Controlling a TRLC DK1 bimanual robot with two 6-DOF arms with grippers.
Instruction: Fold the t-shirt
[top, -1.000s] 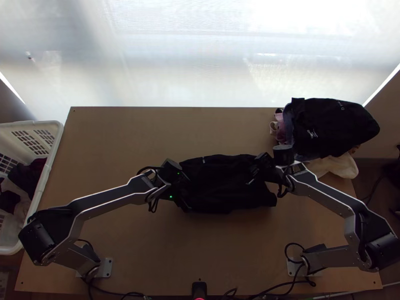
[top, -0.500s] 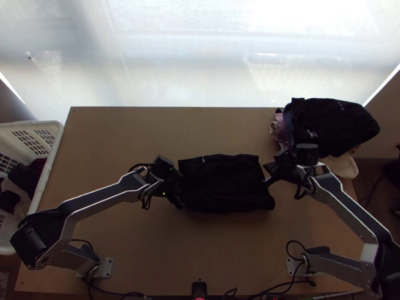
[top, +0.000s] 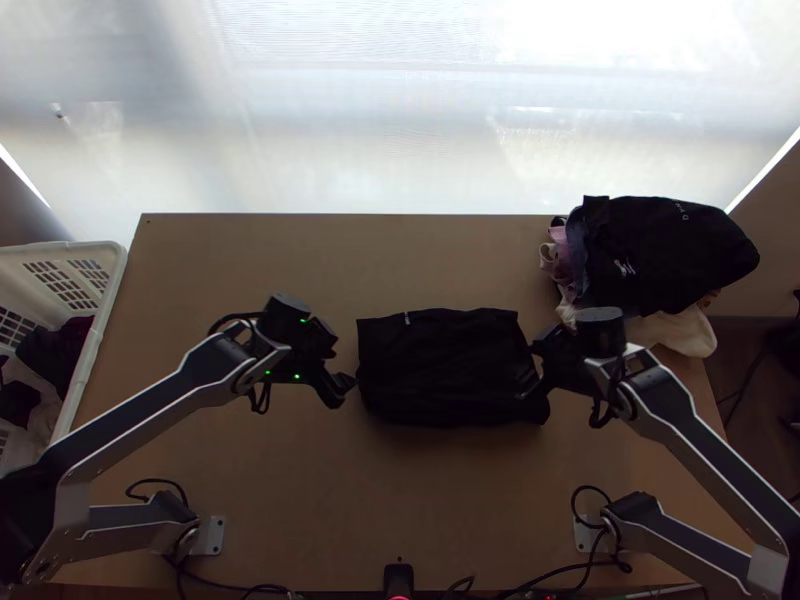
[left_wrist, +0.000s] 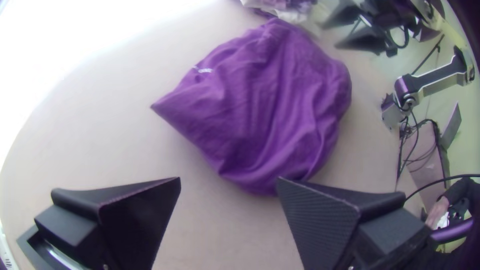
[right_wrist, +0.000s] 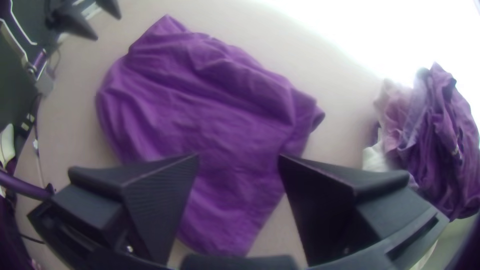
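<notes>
Black in the top view, the t-shirt (top: 440, 365) lay at the middle of the wooden surface (top: 300, 500), longer from side to side than it was deep. It looked folded down to a compact bundle, though its layers could not be counted. The left gripper (top: 347, 385) stood just beside the bundle's left end; the right gripper (top: 530, 370) was over or against its right end. Near the far right corner sat a pile of clothes (top: 665, 255), well apart from the shirt. The folding seemed largely done, with clearing away or a last tidying the likely step. A low sideways sweep by the right gripper could have snagged the end and skewed the whole bundle.

In the left wrist view, the left gripper's fingers were wide apart and held nothing. One tip was close to the shirt's edge, touching or not I could not tell. Closing there might have pinched a single layer and peeled the fold open. Creases ran through the cloth and one corner stuck out in a point, so a careless tug would have spread the unevenness.

In the right wrist view, the right gripper's fingers were also parted, with unclamped cloth below and between them. Pressing down before rising could have bunched it.
</notes>
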